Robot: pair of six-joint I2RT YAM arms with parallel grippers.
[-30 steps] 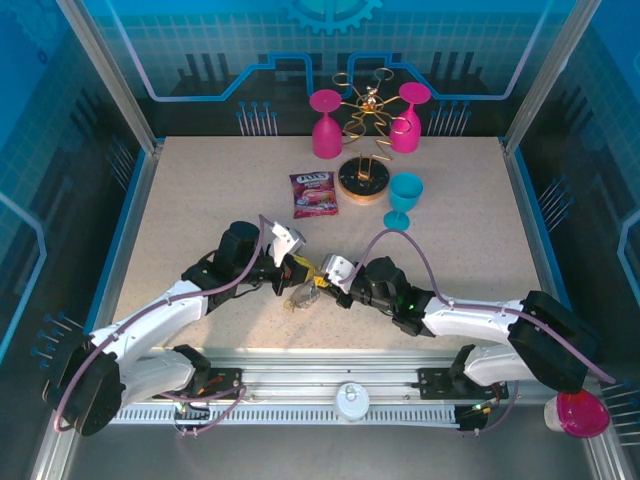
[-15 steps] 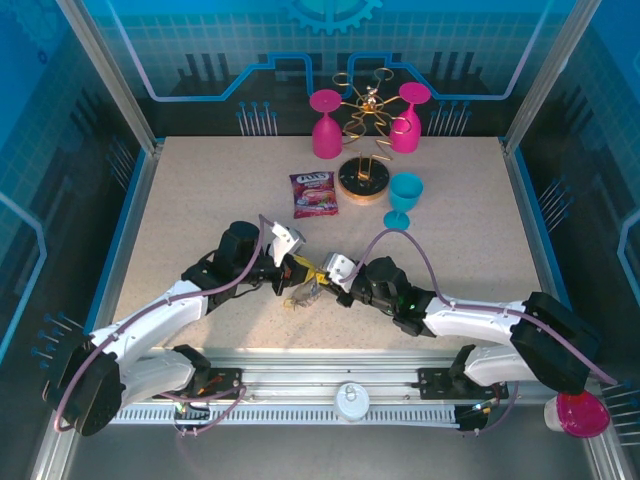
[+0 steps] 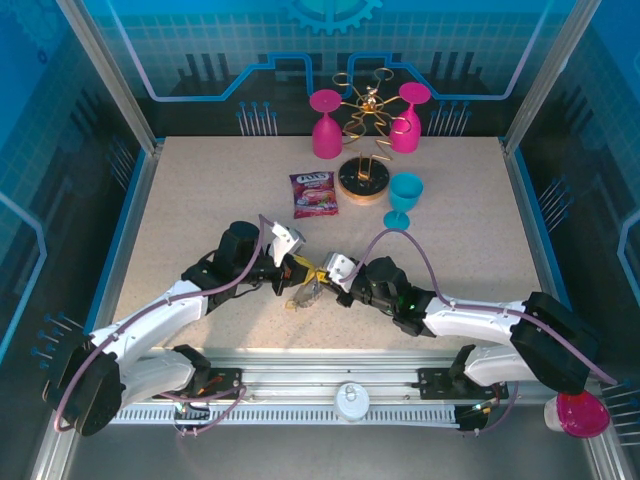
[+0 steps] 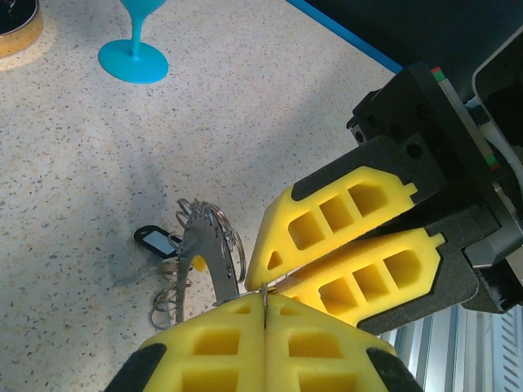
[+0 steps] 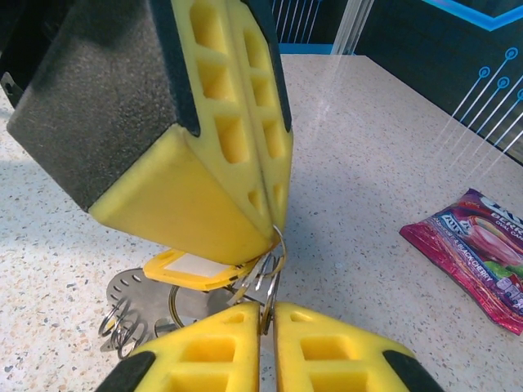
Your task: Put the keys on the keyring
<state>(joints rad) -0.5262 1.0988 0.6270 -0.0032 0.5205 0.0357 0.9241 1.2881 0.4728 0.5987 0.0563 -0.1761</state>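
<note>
- the keyring (image 4: 204, 253) stands tilted just beyond the fingertips of the left gripper (image 4: 263, 309). its lower rim meets those tips, and its flat grey plate and wire loops fan out past them.
- the left fingers are pressed together on a thin bit of metal at the ring's rim, which seems to prop that side of the plate up.
- the right gripper (image 5: 267, 317) meets the left one tip to tip. its fingers are almost together, pinching a small wire ring (image 5: 270, 282) that runs up to the left tips.
- a yellow-tagged key (image 5: 196, 268) hangs just beside the left fingertips, over the plate. a black-tagged key (image 4: 155, 242) hangs in the air on the far side of the ring from both pairs of fingers.
- step in hand, as a judgement: working one key's ring onto a rim loop.
- the next move likely calls for a firm right pinch and a small twist while the left pair steadies the plate. a slip would let the loop spring free.
</note>
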